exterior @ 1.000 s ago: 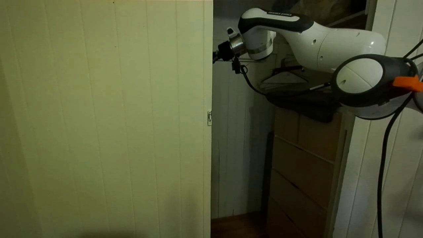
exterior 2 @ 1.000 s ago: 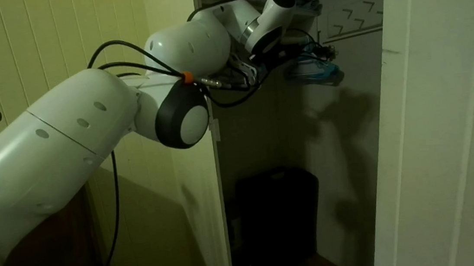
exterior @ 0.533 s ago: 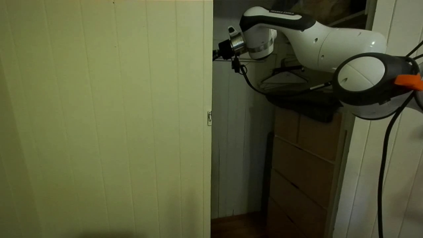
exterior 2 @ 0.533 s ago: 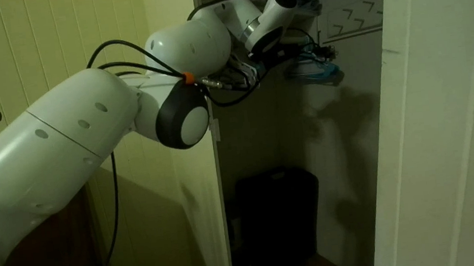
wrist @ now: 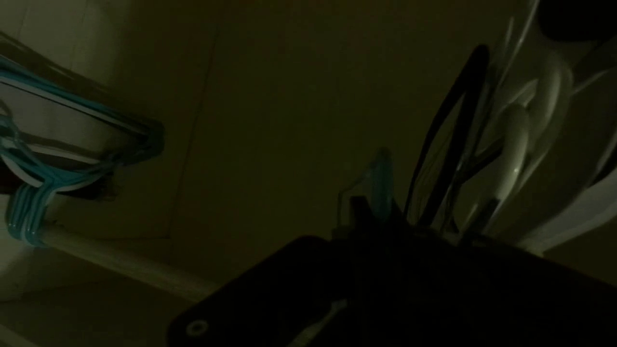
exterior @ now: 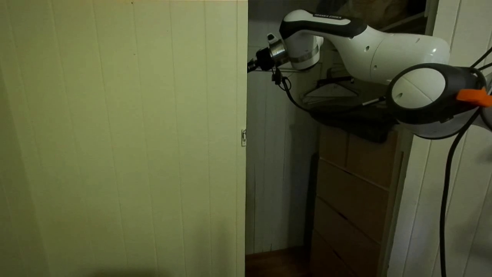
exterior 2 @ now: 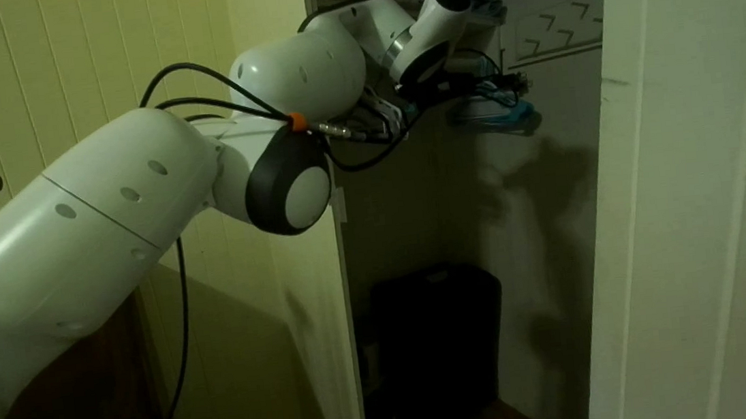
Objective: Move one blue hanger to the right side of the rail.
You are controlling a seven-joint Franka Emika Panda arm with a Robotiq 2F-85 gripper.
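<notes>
Peering past the panelled door point(exterior: 127, 134), I see the white Franka arm point(exterior: 403, 52) stretched into a dim closet point(exterior: 269, 173), the end of its claw point(wrist: 378, 217) hidden behind that door. From the wrist view, the claw looks clamped on a pale-blue hanger point(wrist: 382, 180), one narrow end of which pokes up out of its grip; it's so dark there that I can't tell where the hook sits. Just beside it, to the right in that view, hang white hangers point(wrist: 518, 149) and a black hanger point(wrist: 455, 154). Well apart, at the view's left edge, a bunch of other blue hangers point(wrist: 58, 177) is hooked over the rail point(wrist: 130, 265), which runs out of sight behind the claw. In an exterior view, a chest of drawers point(exterior: 353, 181) stands below the white hangers, and a black case point(exterior 2: 441, 346) stands upright inside the closet.
</notes>
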